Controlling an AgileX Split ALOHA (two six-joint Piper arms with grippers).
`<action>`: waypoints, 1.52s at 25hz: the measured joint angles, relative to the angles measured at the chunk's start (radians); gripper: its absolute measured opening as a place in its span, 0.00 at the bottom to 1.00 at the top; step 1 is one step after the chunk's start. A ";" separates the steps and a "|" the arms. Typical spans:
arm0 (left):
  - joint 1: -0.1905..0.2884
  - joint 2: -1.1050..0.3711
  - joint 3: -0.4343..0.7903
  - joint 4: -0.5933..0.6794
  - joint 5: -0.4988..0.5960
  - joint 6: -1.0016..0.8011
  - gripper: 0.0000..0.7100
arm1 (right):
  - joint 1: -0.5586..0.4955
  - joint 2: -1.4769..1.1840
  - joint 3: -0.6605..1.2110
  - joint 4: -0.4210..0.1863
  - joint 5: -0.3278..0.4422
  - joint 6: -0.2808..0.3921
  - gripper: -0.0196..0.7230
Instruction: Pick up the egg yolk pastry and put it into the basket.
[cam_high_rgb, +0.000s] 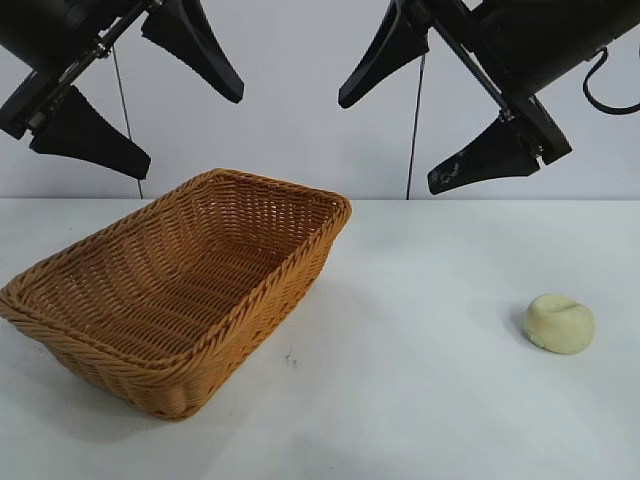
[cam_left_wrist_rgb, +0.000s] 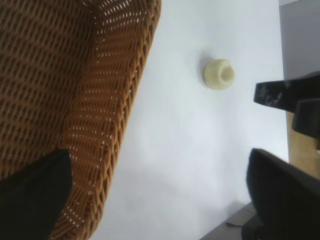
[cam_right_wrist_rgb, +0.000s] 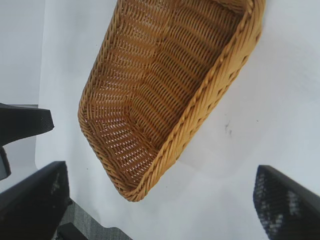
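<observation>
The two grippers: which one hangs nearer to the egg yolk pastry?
The right gripper: it hangs open, high above the table on the side where the egg yolk pastry lies. The left gripper, also open, hangs above the basket.

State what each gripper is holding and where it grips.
Nothing is held. The left gripper and right gripper hang open above the table; the egg yolk pastry lies untouched beside the basket.
</observation>
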 joint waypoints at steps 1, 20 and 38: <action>0.000 0.000 0.000 0.000 0.000 0.000 0.98 | 0.000 0.000 0.000 0.000 0.000 0.000 0.96; 0.000 0.000 0.000 -0.001 0.000 0.000 0.98 | 0.000 0.000 0.000 0.000 0.000 0.000 0.96; 0.000 -0.065 0.003 0.178 0.025 -0.156 0.98 | 0.000 0.000 0.000 0.000 0.000 0.000 0.96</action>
